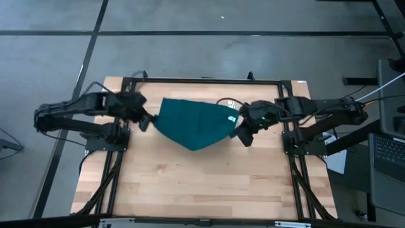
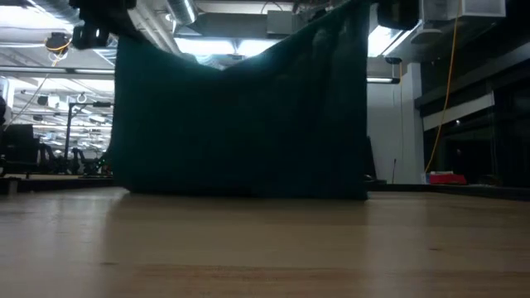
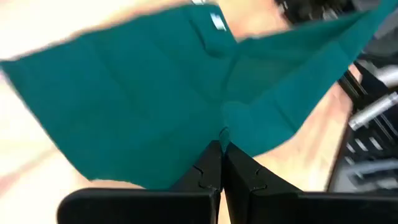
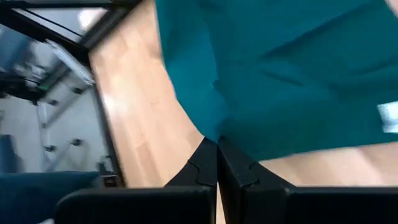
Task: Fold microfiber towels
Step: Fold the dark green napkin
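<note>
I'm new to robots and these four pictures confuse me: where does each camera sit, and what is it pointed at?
High view: overhead, looking straight down on the table, the towel and both arms.
Low view: at tabletop height, looking across at the hanging towel.
Left wrist view: on the left arm, past its shut left pincer.
Right wrist view: likewise, right pincer.
All four share the towel.

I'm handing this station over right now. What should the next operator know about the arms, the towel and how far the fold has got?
Left gripper: jaws shut on one corner of the teal towel.
Right gripper: jaws shut on the opposite corner, near the white tag.
Towel: held up between both arms over the wooden table; in the low view its bottom edge hangs at table level.
Done: towel picked up and spread.
Left: no fold visible yet; lay it down and fold.
</note>
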Available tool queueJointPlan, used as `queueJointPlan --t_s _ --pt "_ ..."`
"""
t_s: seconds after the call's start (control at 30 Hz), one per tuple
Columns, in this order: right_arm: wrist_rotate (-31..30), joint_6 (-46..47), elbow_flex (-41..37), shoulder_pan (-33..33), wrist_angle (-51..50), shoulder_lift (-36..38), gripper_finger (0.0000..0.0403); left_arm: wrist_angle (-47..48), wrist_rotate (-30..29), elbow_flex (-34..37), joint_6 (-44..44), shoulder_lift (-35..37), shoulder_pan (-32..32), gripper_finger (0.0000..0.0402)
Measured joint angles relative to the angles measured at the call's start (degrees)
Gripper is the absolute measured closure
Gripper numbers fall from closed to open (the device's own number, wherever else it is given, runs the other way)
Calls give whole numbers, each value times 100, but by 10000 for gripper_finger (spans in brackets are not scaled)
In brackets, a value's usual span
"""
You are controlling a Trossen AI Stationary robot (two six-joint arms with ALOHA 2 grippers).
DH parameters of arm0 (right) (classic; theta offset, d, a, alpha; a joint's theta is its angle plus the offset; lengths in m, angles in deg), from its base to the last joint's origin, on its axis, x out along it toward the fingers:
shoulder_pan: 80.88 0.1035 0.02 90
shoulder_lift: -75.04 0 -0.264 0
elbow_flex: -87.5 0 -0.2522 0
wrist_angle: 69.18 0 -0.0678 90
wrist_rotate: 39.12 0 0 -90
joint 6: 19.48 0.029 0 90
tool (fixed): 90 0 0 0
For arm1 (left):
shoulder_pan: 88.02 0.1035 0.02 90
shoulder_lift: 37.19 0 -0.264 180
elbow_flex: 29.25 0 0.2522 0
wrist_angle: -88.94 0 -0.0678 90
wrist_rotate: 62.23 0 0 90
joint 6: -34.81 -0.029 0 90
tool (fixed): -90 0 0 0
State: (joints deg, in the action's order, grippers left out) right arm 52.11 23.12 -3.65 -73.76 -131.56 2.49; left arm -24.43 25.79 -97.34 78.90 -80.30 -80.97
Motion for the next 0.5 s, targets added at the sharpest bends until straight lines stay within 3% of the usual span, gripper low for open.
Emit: queueJointPlan --t_s 0.27,0.5 --pt "-261 1150 -407 919 680 183 403 -1210 -458 1116 1089 -13 -1215 400" --pt "-382 1706 -772 1541 727 175 403 -1482 -971 1367 1724 -50 -1996 400"
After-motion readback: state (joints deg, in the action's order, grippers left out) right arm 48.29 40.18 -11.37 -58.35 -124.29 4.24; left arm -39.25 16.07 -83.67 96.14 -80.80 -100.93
